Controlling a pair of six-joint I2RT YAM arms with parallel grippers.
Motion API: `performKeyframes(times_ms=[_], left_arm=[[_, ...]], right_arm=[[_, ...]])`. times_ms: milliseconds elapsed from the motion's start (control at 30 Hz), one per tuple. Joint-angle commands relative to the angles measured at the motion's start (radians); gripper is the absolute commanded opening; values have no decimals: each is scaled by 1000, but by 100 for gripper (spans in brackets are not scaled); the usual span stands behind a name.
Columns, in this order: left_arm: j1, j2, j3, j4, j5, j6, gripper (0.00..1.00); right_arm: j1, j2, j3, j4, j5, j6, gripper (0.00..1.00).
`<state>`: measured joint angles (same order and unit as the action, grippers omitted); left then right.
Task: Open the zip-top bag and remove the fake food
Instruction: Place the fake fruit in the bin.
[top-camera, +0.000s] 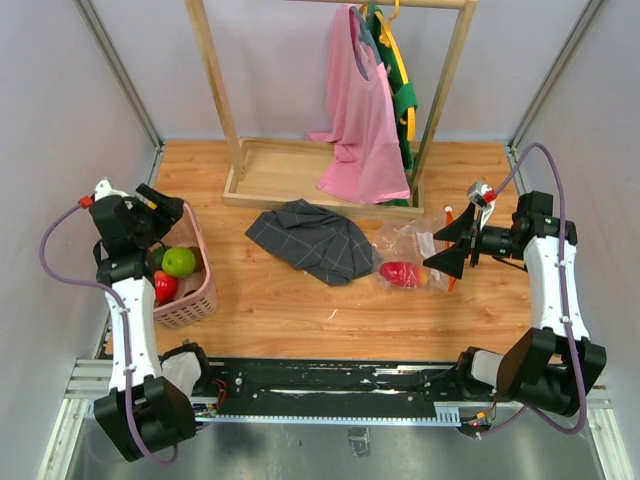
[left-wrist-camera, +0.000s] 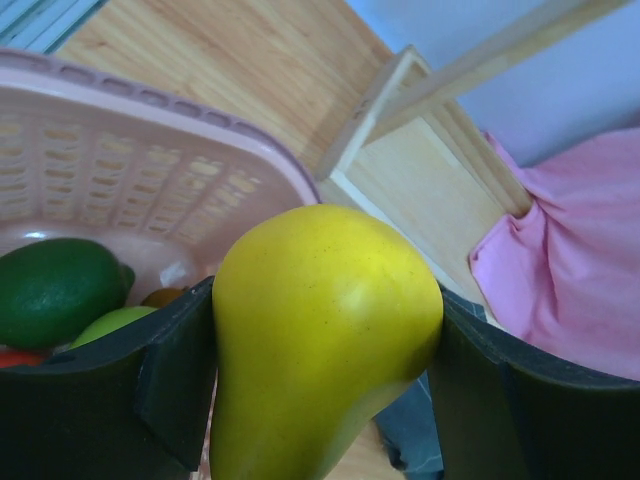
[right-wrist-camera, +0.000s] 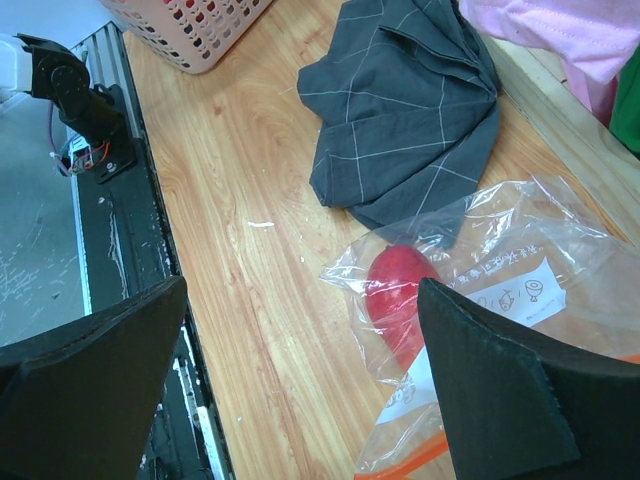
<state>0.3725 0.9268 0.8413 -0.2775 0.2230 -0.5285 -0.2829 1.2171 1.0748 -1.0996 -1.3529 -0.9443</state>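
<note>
Left gripper (left-wrist-camera: 325, 340): jaws partly apart, both dark fingers (left-wrist-camera: 150, 380) pressed against the sides of a yellow pear-shaped fruit (left-wrist-camera: 320, 290), which is held clear of any surface. In the top view the left gripper (top-camera: 160, 215) hangs over the 12 o'clock end of the pink basket (top-camera: 192, 300).

Basket sits at the table's 9 o'clock side. Inside it: lime green fruit (top-camera: 179, 261), and a red fruit in the basket (top-camera: 165, 287) at its 7 o'clock. The left wrist view adds a dark green fruit (left-wrist-camera: 55, 290) against the slotted wall (left-wrist-camera: 150, 170).

Right gripper (right-wrist-camera: 300, 370): jaws spread wide, nothing between them. It hovers above the 3 o'clock edge of the zip-top bag (right-wrist-camera: 520, 230), not touching it.

Zip-top bag (top-camera: 405, 240) lies flat on the wooden table (top-camera: 290, 310), right of centre. One red bagged fruit (right-wrist-camera: 395, 285) is inside, toward the bag's 6 o'clock in the top view (top-camera: 400, 273). Orange zip strip (right-wrist-camera: 400, 462) runs along the bag's 3 o'clock edge; white label (right-wrist-camera: 510, 295) faces up. Whether the zip is open or shut I cannot tell.

Grey checked cloth (top-camera: 310, 240) lies crumpled at the bag's 9 o'clock, its edge touching the bag. A wooden rack (top-camera: 215, 90) stands at the table's 12 o'clock with a pink garment (top-camera: 360, 120) hanging from it
</note>
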Motion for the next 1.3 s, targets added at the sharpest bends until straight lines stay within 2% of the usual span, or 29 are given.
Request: performKeyframes(times_ms=[0, 67, 133, 233, 267, 333, 533, 733, 967, 1067, 1200, 1267], left_arm=[[22, 24, -34, 31, -96, -87, 5], [22, 31, -44, 21, -166, -108, 6], [22, 37, -45, 1, -246, -134, 13], [22, 57, -40, -42, -364, -173, 53], [22, 67, -36, -55, -385, -180, 64], [22, 94, -23, -78, -400, -185, 76], [22, 154, 31, -136, -384, -199, 97], [22, 88, 23, -114, -344, -222, 99], [22, -16, -25, -59, -223, -220, 99], [22, -76, -76, 4, -147, -221, 99], [22, -181, -164, 165, -11, -175, 99], [22, -186, -171, 189, 70, -145, 99]], right_arm=[[-12, -13, -11, -5, -7, -19, 99], [-14, -16, -13, -5, -5, -19, 98], [-12, -15, -14, -6, -5, -18, 98], [-13, -14, -13, -6, -6, -18, 98], [-13, -13, -13, -5, -6, -18, 98], [-13, -11, -14, -6, -5, -17, 98], [-12, -10, -15, -5, -1, -19, 98], [-13, -12, -14, -6, 0, -25, 98], [-25, -26, -19, -10, -4, -53, 98], [-26, -31, -14, -8, 6, -58, 98], [-26, -25, -1, -5, 59, -64, 98], [-26, -18, 17, -5, 91, -55, 98]])
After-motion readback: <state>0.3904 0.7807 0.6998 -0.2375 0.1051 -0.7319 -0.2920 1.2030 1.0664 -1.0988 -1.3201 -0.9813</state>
